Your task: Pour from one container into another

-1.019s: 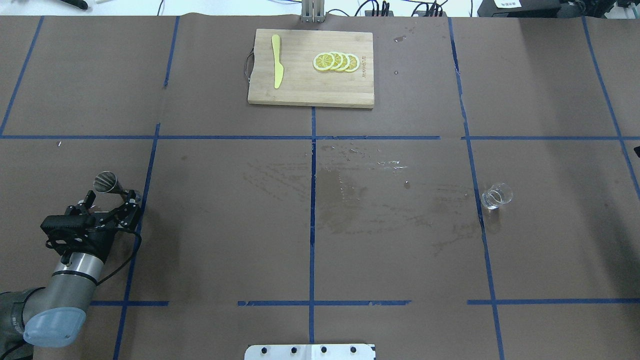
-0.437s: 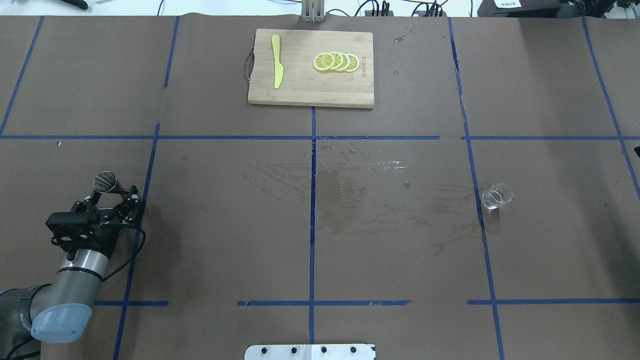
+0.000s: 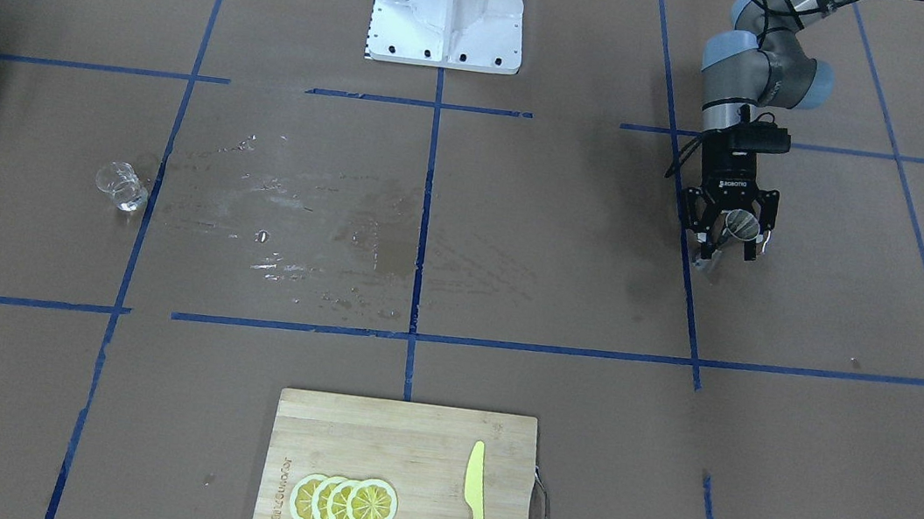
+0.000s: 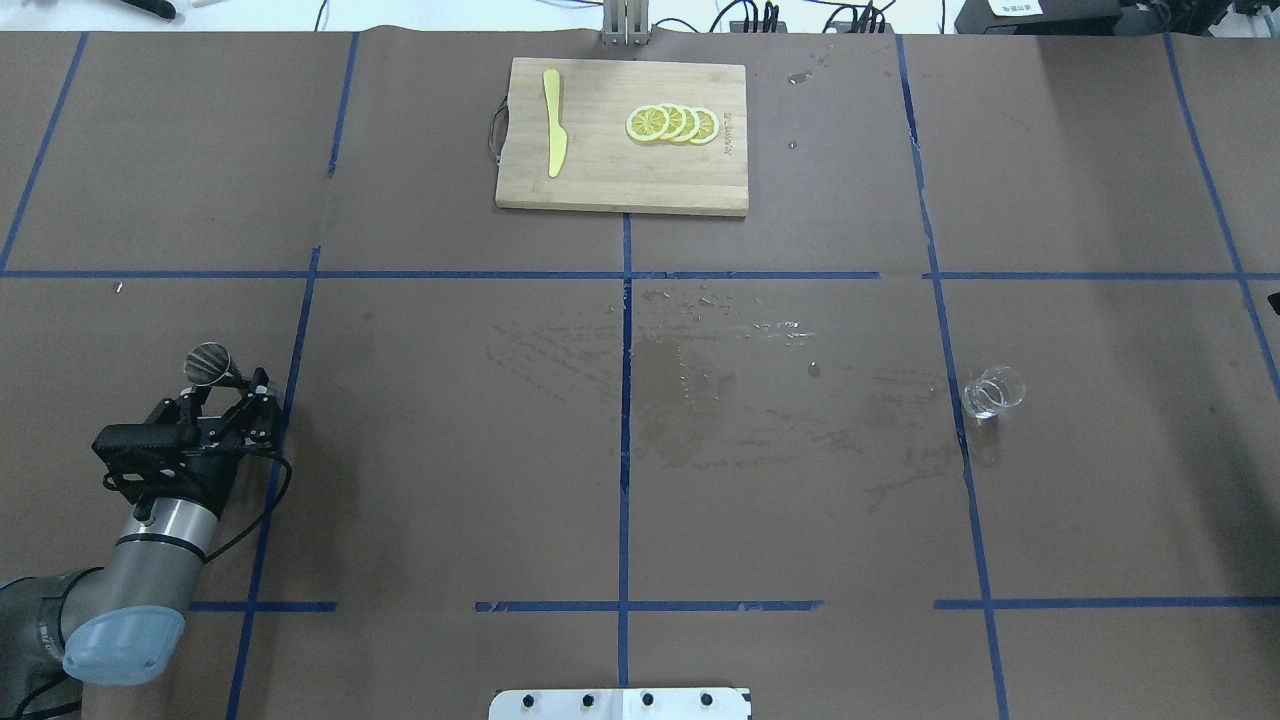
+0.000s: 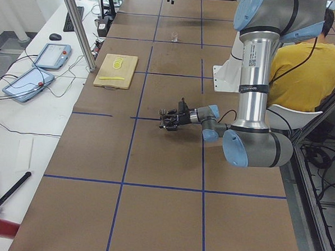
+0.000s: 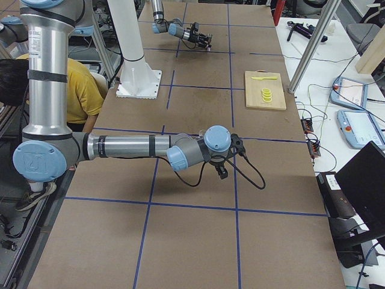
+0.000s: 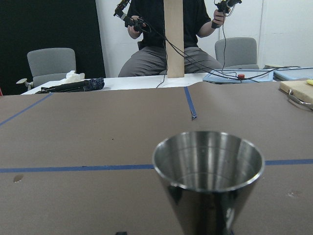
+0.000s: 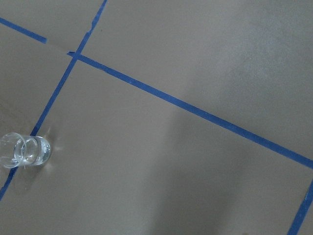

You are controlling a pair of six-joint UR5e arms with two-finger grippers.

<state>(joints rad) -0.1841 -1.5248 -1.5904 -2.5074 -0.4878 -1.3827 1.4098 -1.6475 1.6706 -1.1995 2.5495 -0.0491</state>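
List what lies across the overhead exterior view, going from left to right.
Metal cup between the left gripper's closing fingers → yellow knife → lemon slices on the cutting board → clear glass.

A glossy polished-metal cup [image 7: 209,176], a clear glass [image 4: 993,392], and a matt wooden board [image 4: 622,137] on matt brown paper [image 4: 450,480].

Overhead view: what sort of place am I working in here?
Likely a robotics lab bench: brown paper table gridded with blue tape, teach pendants beside it, a seated person holding controllers.
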